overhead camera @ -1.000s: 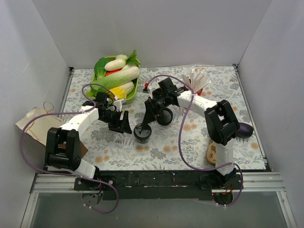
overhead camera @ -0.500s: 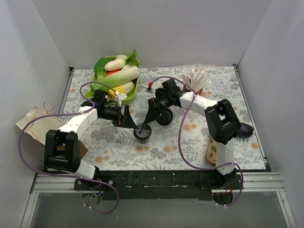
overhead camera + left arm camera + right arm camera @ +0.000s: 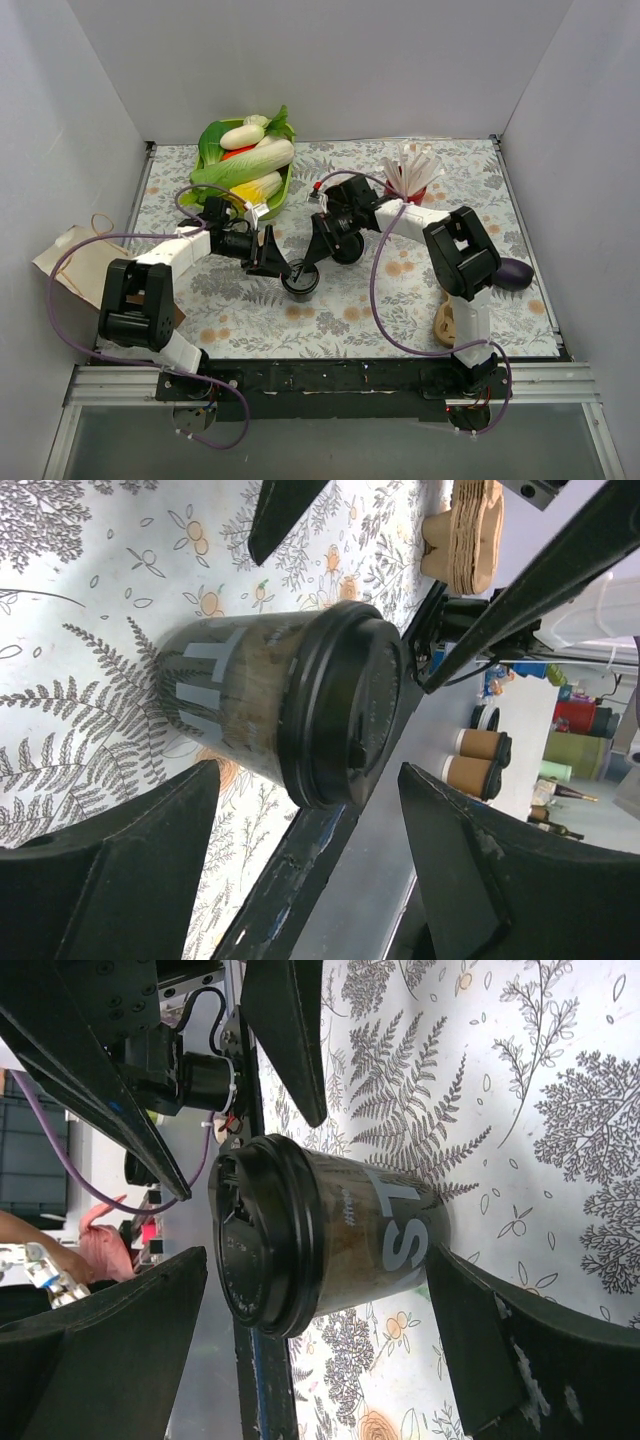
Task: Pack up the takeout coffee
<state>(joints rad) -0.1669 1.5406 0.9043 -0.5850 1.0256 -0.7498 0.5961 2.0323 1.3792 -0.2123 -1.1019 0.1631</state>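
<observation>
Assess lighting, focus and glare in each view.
Top external: even, soft light with faint shadows, everything sharp, though the black cup shows little detail. Left wrist: cup in focus with a pale sheen on its side; the near fingers are dark and slightly soft. Right wrist: cup lettering crisp; fingers are nearly featureless black shapes.

I see the coffee [image 3: 250, 705] as a dark brown-black cup with pale grey lettering and a glossy black lid [image 3: 345, 705]. The cloth [image 3: 400, 290] under it is white, printed with grey ferns and small orange flowers. The tray [image 3: 288, 190] is green, and its vegetables [image 3: 245, 165] are white, green and yellow. The far cup [image 3: 410, 190] is red, its sticks [image 3: 412, 160] white. The carrier [image 3: 445, 322] is tan, and the cables [image 3: 372, 285] are purple.
</observation>
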